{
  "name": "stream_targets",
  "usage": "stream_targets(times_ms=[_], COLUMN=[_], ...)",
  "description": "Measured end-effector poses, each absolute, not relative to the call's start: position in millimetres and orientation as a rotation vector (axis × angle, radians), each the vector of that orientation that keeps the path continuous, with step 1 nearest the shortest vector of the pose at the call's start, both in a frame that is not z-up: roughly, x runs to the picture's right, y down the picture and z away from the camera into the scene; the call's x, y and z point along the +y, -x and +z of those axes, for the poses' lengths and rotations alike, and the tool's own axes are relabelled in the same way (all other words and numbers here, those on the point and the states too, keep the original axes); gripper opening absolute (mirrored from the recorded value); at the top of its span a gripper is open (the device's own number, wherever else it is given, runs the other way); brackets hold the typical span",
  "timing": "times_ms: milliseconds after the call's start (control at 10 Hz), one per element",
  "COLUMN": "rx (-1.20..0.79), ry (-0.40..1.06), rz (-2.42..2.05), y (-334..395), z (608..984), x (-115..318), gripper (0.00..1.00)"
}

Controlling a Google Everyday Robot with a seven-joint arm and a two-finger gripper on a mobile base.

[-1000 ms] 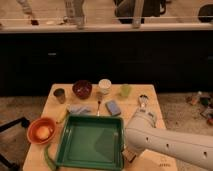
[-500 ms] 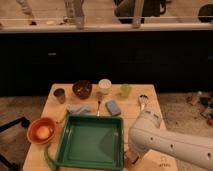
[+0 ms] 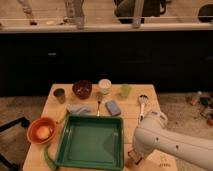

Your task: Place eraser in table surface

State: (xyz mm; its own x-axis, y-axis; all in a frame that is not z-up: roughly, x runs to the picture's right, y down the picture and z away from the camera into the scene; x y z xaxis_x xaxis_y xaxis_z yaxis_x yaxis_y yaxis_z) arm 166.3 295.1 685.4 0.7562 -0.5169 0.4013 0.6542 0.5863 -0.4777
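**Change since earlier frames.** The white robot arm [image 3: 172,145] has been displaced toward 3 o'clock and slightly toward 6 o'clock. More of the right rim of the green rectangular plastic tray [image 3: 92,142] is thereby uncovered. No item on the surface has been shifted.

**Surface and room.** The tray is set on the 6 o'clock half of the pale wooden plank surface [image 3: 131,107]. Along the 12 o'clock edge are ranged a small metal cup [image 3: 59,94], a dark red bowl [image 3: 82,89], a white cup [image 3: 104,86] and a light green cup [image 3: 125,90]. A grey-blue cloth [image 3: 79,108] and a blue rectangular block [image 3: 113,107], possibly the eraser, lie flat on the wood just beyond the tray's 12 o'clock rim. An orange bowl [image 3: 41,131] stands at the tray's 9 o'clock. A dark cabinet front is seen behind, and speckled flooring is seen around.

**Arm.** The arm enters from 4 o'clock, is bent at a raised elbow and is directed downward. The end effector [image 3: 133,159] is placed by the tray's 5 o'clock corner. It is nearly shut; whether anything thin is held cannot be told.
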Motion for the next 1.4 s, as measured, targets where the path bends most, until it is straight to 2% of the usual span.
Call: stream_targets(times_ms=[1400], rx=[-0.283], ry=[0.671], rz=[-0.611], y=[-199.8], z=[712.8], x=[330.1], gripper=[0.1])
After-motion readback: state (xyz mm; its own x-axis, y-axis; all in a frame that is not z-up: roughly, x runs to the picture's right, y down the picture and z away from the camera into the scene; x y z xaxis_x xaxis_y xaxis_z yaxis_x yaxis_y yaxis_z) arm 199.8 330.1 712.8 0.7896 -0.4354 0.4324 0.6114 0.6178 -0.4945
